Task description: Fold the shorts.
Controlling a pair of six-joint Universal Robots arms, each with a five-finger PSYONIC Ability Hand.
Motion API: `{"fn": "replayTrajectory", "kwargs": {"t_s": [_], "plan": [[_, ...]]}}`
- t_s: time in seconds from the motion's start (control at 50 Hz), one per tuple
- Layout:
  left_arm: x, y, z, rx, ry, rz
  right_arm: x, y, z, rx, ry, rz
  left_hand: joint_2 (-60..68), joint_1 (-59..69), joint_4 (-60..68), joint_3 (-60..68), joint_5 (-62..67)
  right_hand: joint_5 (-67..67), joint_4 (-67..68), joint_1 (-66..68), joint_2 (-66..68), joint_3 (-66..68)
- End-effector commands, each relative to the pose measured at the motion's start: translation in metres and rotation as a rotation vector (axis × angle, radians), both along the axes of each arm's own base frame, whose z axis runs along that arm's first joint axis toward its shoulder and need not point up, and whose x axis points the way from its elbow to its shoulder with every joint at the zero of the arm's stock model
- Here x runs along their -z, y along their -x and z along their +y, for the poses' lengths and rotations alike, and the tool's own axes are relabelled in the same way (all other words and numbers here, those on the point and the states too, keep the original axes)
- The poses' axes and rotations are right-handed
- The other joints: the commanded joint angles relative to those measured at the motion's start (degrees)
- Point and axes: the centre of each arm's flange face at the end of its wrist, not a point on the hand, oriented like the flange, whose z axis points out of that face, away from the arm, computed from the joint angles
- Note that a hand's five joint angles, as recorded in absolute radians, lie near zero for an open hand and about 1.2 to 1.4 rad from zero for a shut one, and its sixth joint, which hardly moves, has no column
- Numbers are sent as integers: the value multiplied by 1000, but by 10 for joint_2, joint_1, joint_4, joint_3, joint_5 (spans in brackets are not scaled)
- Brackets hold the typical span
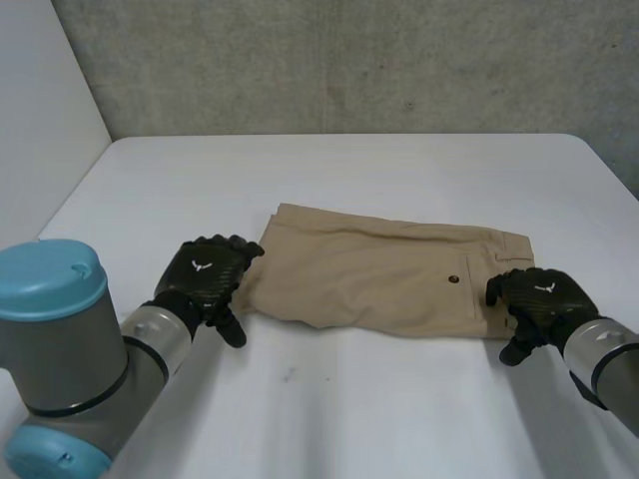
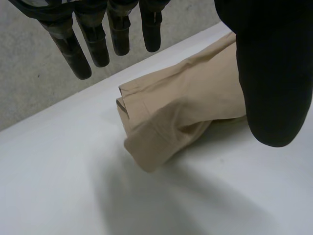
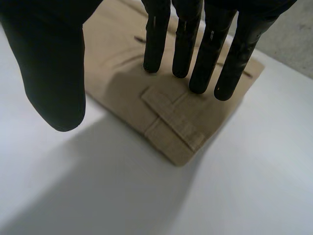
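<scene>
The tan shorts (image 1: 389, 279) lie flat on the white table (image 1: 349, 409), folded lengthwise, with a button pocket and waistband toward the right. My left hand (image 1: 205, 271) hovers at the leg end, its fingers (image 2: 98, 44) straight and apart from the thumb, holding nothing; the hem end of the shorts (image 2: 161, 132) lies rumpled below the fingertips. At the waistband end my right hand (image 1: 539, 299) stands open, its fingers (image 3: 195, 54) straight just over the waistband corner and belt loop of the shorts (image 3: 171, 122), the thumb off the cloth.
A grey concrete wall (image 1: 349, 60) closes off the table's far edge. A pale wall (image 1: 40, 110) runs along the left side. Bare tabletop lies in front of the shorts and behind them.
</scene>
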Motion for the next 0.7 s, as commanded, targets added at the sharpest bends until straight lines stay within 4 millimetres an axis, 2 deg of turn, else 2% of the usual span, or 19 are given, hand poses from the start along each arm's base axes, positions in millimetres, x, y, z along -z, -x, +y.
{"fn": "replayTrajectory", "kwargs": {"t_s": [0.02,0.16,0.24,0.26,0.34,0.54,0.64,0.7], "plan": [[5,-7,-2,-34,-6,24,21,2,-17,25,43,10,13,7,12,7,13,51,38,85,38,37],[6,-8,-4,-38,7,31,25,4,-23,38,71,35,13,7,12,7,13,85,72,118,72,70],[7,-8,-3,-37,7,31,27,5,-26,39,90,46,13,7,12,7,13,189,176,222,176,175],[7,-8,-4,-37,9,32,27,6,-28,39,103,51,13,7,12,7,13,284,271,317,271,270],[7,-7,-2,-32,9,32,26,9,-34,49,137,66,11,5,10,5,12,499,486,532,486,485],[7,-8,-1,-35,10,33,18,40,-51,158,160,141,8,2,7,2,8,500,487,533,487,485],[5,-9,-1,-35,14,35,6,69,-58,190,146,270,6,0,5,0,7,500,487,533,487,485],[3,-9,-1,-37,21,38,-2,78,-63,187,152,338,6,0,5,0,7,500,487,533,487,485]]}}
